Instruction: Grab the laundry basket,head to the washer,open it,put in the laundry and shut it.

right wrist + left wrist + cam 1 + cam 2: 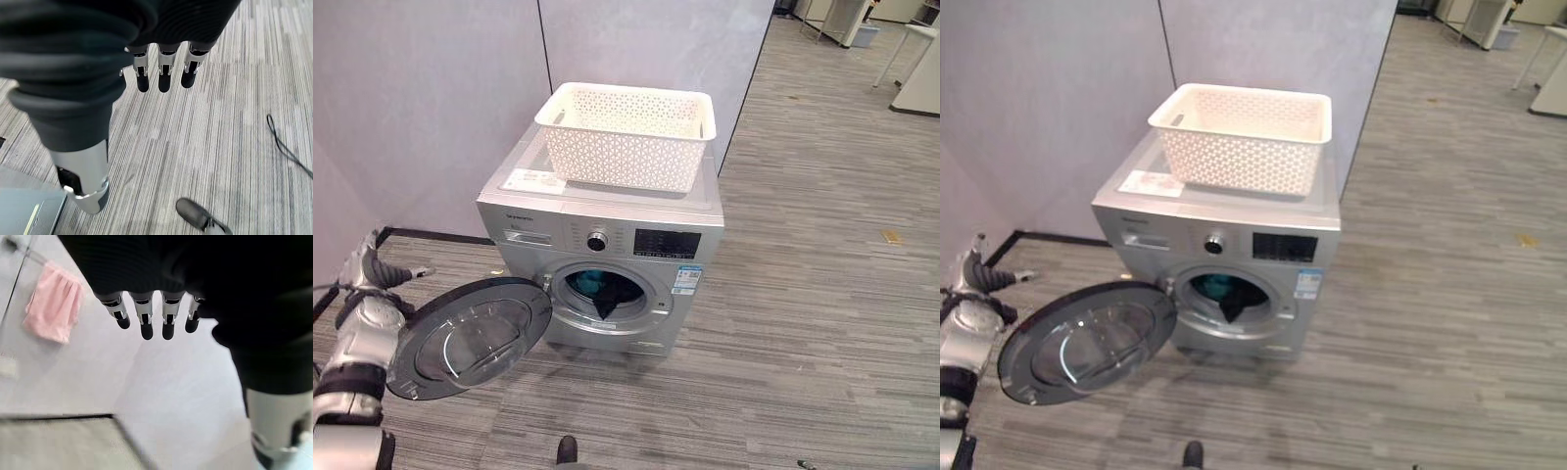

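— Where is the laundry basket (pixel 628 134) seen?
— On top of the washer (pixel 607 250). Its door (pixel 470 338) is swung open, with dark laundry (pixel 604 290) inside.
— And the hands?
— The left robot hand (pixel 374 269) is held near the door, fingers relaxed, nothing held. The right robot hand (pixel 164 68) is hung over the floor (pixel 220 147), fingers straight.

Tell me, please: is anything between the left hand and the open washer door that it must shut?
Nothing visible stands between them. The left hand is beside the outer edge of the washer door, which hangs wide open. Dark laundry sits in the drum opening, one piece drooping over the lip.
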{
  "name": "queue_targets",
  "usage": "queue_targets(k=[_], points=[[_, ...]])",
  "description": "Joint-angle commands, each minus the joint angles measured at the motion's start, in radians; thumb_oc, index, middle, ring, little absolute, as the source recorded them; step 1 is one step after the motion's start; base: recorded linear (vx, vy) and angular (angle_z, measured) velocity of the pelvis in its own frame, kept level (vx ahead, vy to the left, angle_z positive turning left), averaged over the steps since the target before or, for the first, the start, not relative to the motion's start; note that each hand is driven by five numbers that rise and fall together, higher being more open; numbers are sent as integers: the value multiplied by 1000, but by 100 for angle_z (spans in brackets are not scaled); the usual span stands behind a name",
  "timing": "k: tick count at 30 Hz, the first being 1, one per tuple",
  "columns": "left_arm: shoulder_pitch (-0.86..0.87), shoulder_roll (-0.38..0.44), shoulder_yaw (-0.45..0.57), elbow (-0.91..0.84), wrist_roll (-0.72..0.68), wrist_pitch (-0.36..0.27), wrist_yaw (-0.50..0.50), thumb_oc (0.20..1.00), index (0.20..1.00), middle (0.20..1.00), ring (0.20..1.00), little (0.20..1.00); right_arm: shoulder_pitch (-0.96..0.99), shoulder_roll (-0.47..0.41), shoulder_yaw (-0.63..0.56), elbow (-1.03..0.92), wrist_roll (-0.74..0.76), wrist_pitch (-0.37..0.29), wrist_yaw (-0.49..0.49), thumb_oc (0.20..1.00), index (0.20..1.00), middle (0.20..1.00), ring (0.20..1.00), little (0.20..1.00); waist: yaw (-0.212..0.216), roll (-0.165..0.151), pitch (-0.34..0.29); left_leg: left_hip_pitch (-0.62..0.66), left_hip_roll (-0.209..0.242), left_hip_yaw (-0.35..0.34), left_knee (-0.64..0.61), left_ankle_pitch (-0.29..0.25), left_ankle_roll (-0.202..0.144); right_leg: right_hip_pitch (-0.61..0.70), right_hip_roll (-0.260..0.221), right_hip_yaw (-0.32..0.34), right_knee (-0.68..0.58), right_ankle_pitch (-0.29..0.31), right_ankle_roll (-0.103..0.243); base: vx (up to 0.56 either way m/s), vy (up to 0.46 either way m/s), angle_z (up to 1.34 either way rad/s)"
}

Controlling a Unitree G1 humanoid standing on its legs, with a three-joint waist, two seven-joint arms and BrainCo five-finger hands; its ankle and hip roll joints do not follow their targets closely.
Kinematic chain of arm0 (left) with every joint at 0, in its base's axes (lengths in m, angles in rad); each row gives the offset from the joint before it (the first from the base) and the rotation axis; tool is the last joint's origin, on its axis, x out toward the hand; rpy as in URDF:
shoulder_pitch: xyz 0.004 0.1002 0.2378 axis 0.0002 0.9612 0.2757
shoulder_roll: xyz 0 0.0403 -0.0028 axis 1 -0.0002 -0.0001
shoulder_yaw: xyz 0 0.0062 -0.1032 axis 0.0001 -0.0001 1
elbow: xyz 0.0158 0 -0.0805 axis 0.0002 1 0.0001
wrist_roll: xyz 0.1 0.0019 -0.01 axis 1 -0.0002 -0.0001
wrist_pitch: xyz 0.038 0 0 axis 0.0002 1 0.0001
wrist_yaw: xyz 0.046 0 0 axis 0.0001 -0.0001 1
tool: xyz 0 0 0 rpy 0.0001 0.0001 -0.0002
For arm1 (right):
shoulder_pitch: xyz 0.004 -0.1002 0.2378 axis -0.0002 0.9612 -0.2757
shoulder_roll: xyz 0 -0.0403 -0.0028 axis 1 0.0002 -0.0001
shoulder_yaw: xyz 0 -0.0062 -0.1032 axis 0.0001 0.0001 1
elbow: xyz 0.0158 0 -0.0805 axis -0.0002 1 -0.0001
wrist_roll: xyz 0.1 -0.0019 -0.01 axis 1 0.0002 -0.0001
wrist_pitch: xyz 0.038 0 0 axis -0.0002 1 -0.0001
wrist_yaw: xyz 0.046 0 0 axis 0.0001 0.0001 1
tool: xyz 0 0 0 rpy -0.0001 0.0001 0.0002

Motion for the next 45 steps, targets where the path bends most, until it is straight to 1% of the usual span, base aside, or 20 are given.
queue_targets(k=[1, 4, 7, 9, 12, 17, 19, 23, 28, 32, 35, 36, 37, 38, 39, 40, 42, 43, 44, 45], points=[[-138, 58, -30, 87, 3, -32, -51, 1000, 1000, 1000, 1000, 1000, -73, -3, 18, -26, 10, -16, 4, 1000, 1000, 1000, 1000, 1000, -44, -6, 22, -56, -7, 77, 75, -75, 36, -18, -66, 33, 96, -75, 17, 35, 64, 11], [-283, 69, -128, 229, -12, -23, -107, 1000, 1000, 1000, 1000, 1000, -105, 4, 61, -44, 44, -26, 13, 1000, 1000, 1000, 1000, 1000, -58, -21, 47, -107, -3, 93, 106, -82, 39, -72, -77, 45, 107, -63, 17, -9, 46, -2], [-292, 88, -146, 263, 17, -18, -120, 1000, 1000, 1000, 1000, 1000, -124, 5, 113, -84, 37, -33, 11, 1000, 1000, 1000, 1000, 1000, -59, -43, 73, -147, 0, 99, 131, -104, 33, -113, -80, 61, 116, -73, 19, -45, 11, -14], [-420, 93, -230, 277, 41, 0, -106, 1000, 1000, 1000, 1000, 1000, -139, -8, 151, -159, 42, -50, 6, 1000, 1000, 1000, 1000, 1000, -71, -64, 106, -197, 6, 102, 147, -102, 36, -172, -81, 69, 130, -65, 20, -74, 17, -17], [-451, 104, -244, 298, 50, 12, -110, 1000, 1000, 1000, 1000, 1000, -150, -24, 177, -227, 38, -56, -3, 1000, 1000, 1000, 1000, 1000, -78, -87, 140, -234, 9, 107, 150, -100, 40, -224, -86, 73, 140, -51, 24, -49, 33, -10], [-445, 151, -239, 358, 90, 30, -113, 1000, 1000, 1000, 1000, 1000, -149, -42, 210, -335, 0, -61, -7, 1000, 1000, 1000, 1000, 1000, -91, -141, 168, -283, 15, 118, 162, -100, 42, -285, -86, 87, 144, -25, 36, -14, 22, -11], [-408, 173, -214, 382, 101, 32, -115, 1000, 1000, 1000, 1000, 1000, -149, -66, 211, -420, -14, -74, -9, 1000, 1000, 1000, 1000, 1000, -105, -172, 184, -307, 20, 119, 173, -103, 42, -315, -85, 91, 150, -9, 41, -1, 15, -13], [-335, 188, -170, 397, 110, 35, -124, 1000, 1000, 1000, 1000, 1000, -153, -82, 208, -474, -26, -79, -17, 1000, 1000, 1000, 1000, 1000, -119, -195, 193, -331, 25, 118, 182, -106, 44, -337, -81, 95, 149, 8, 45, 5, 10, -8], [-190, 207, -119, 424, 182, 47, -201, 1000, 1000, 1000, 1000, 1000, -162, -111, 181, -548, -52, -70, -24, 1000, 1000, 1000, 1000, 1000, -123, -225, 208, -353, 28, 116, 198, -122, 50, -362, -78, 103, 146, 31, 52, 19, 13, -10], [-147, 197, -81, 411, 166, 42, -208, 1000, 1000, 1000, 1000, 1000, -158, -125, 168, -577, -56, -71, -31, 1000, 1000, 1000, 1000, 1000, -126, -233, 217, -370, 30, 106, 211, -128, 51, -370, -74, 100, 146, 30, 50, 6, -11, -7], [-99, 130, -40, 378, 107, 27, -217, 1000, 1000, 1000, 1000, 1000, -151, -114, 161, -563, -51, -72, -41, 1000, 1000, 1000, 1000, 1000, -126, -239, 226, -392, 28, 88, 226, -135, 50, -377, -71, 94, 145, 31, 48, 15, -47, 1], [7, 36, 41, 354, 59, 29, -170, 1000, 1000, 1000, 1000, 1000, -155, -87, 154, -544, -45, -63, -58, 1000, 1000, 1000, 1000, 1000, -107, -242, 236, -398, 24, 82, 231, -136, 52, -376, -72, 88, 145, 28, 45, 9, -58, 9], [82, -48, 98, 321, 18, 10, -187, 1000, 1000, 1000, 1000, 1000, -162, -71, 161, -532, -41, -65, -65, 1000, 1000, 1000, 1000, 1000, -106, -234, 236, -400, 20, 78, 236, -140, 53, -373, -73, 83, 145, 26, 43, 8, -55, 10], [111, -147, 113, 299, -37, 15, -190, 1000, 1000, 1000, 1000, 1000, -167, -53, 172, -518, -43, -57, -68, 1000, 1000, 1000, 1000, 1000, -104, -232, 238, -397, 18, 78, 237, -145, 55, -369, -74, 82, 146, 20, 39, 7, -32, 8], [111, -147, 114, 299, -37, 15, -190, 1000, 1000, 1000, 1000, 1000, -167, -54, 172, -518, -43, -57, -68, 1000, 1000, 1000, 1000, 1000, -104, -232, 238, -397, 18, 78, 237, -145, 54, -369, -74, 82, 146, 20, 39, 12, -12, 9], [156, -238, 119, 263, -46, 17, -195, 1000, 1000, 1000, 1000, 1000, -162, -47, 165, -516, -51, -48, -70, 1000, 1000, 1000, 1000, 1000, -97, -227, 239, -391, 15, 77, 238, -150, 57, -366, -74, 83, 148, 16, 37, 6, -8, 16], [206, -337, 83, 169, -64, -21, -196, 1000, 1000, 1000, 1000, 1000, -152, -53, 148, -526, -72, -37, -64, 1000, 1000, 1000, 1000, 1000, -91, -208, 241, -373, 15, 79, 253, -166, 59, -356, -78, 90, 162, -6, 31, 10, 9, 10], [151, -318, 33, -31, -151, 8, -226, 1000, 1000, 1000, 1000, 1000, -146, -83, 132, -544, -72, -35, -57, 1000, 1000, 1000, 1000, 1000, -96, -196, 242, -369, 11, 76, 255, -170, 64, -355, -80, 94, 170, -12, 32, 7, 24, -3], [153, -316, 31, -43, -154, 19, -227, 1000, 1000, 1000, 1000, 1000, -144, -83, 128, -546, -72, -34, -56, 1000, 1000, 1000, 1000, 1000, -92, -196, 246, -367, 12, 76, 257, -172, 64, -353, -79, 94, 172, -13, 32, 23, 83, 5], [340, -156, 2, -475, -267, -48, -305, 1000, 1000, 1000, 1000, 1000, -96, -127, 59, -577, -93, 10, -29, 1000, 1000, 1000, 1000, 1000, -66, -143, 262, -340, 8, 78, 265, -181, 71, -338, -93, 89, 202, -32, 35, 33, 87, 6]])
